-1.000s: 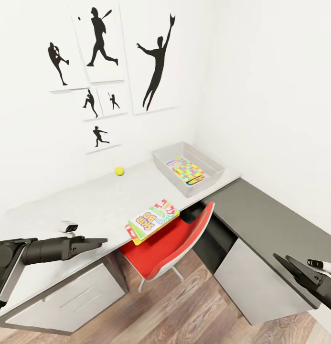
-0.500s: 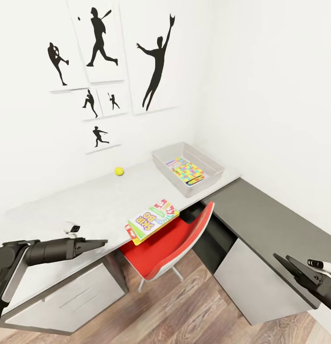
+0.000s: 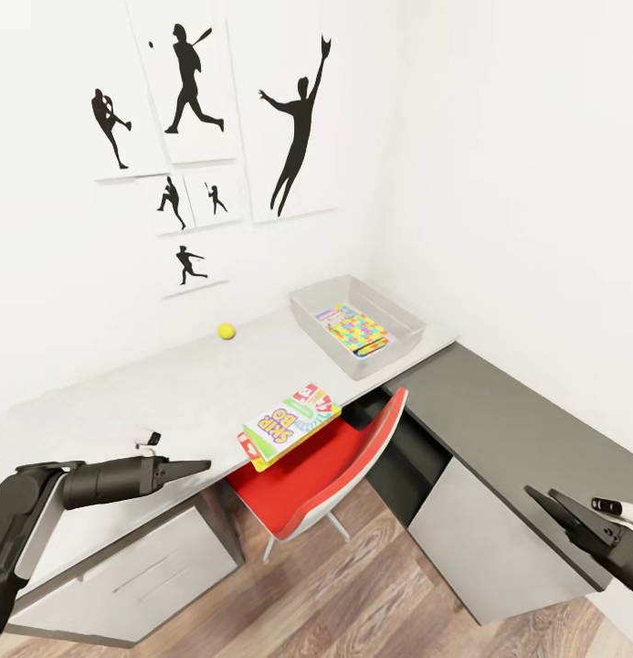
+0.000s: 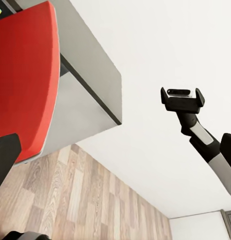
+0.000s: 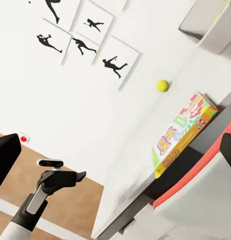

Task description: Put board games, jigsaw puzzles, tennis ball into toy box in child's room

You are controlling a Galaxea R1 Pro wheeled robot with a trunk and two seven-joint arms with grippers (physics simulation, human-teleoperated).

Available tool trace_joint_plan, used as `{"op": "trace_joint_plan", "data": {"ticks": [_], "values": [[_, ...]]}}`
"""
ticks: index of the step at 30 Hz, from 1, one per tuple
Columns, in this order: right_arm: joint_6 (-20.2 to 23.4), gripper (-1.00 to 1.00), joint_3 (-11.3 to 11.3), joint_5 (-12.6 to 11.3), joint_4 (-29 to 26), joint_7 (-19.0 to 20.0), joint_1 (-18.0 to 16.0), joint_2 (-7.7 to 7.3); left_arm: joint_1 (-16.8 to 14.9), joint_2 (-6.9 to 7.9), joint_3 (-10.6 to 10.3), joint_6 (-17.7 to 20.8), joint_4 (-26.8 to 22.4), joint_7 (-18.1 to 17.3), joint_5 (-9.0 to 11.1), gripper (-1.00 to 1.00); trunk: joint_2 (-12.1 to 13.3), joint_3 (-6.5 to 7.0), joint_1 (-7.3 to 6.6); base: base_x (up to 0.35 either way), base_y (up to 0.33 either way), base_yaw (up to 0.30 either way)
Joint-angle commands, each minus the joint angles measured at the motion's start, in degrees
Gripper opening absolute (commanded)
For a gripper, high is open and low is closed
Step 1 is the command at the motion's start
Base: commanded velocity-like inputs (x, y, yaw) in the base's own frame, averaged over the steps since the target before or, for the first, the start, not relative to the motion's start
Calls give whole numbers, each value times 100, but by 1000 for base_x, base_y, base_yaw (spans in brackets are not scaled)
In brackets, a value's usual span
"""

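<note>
While both arms hang clear of the desk, the scene lists as follows.

Table: long light-grey desk along the white wall, joined at the corner to a lower dark-grey counter; drawer unit under its near end.
Toy box: grey tray at the far corner end of the table, near the wall; holds 1 multicoloured jigsaw puzzle lying flat; whether more lies beneath cannot be told.
Board game: 1 yellow-red-green box, flat on the table's front edge, overhanging slightly above the chair; also seen edge-on from the right wrist.
Tennis ball: on the table close to the wall, well apart from the board game and the toy box.
Chair: red seat shell, grey back, tucked partly under the table.
Pictures: 6 black sports silhouettes on the wall above the table.
Floor: wood planks.
Left gripper: in front of the drawer unit, beside the table edge, empty; jaws: cannot tell whether apart or together.
Right gripper: low above the counter's near end, empty; jaws: cannot tell.
</note>
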Motion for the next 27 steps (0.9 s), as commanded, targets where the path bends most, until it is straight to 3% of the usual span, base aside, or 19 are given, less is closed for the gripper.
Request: {"op": "trace_joint_plan", "data": {"ticks": [1,6,17,22,27], "values": [[51,100,-5,-20,0,8,-3,0,-4,-1,-2,59,1,-6,13,100,-11,-10,3,0,0,-3],[57,100,-24,-24,21,14,-3,-4,-4,-105,-6,64,7,120,15,100,-11,-9,3,0,0,-1],[54,100,-29,-26,40,10,-3,-8,-4,-474,1,65,122,833,27,100,-11,-9,3,0,0,0],[53,100,-31,-27,73,4,-5,-15,-4,-779,33,61,375,1271,44,100,-11,-9,3,0,0,0],[57,100,-101,-27,189,5,-4,-25,11,-893,52,59,426,1362,50,100,-11,-9,3,-19,-4,0]]}}
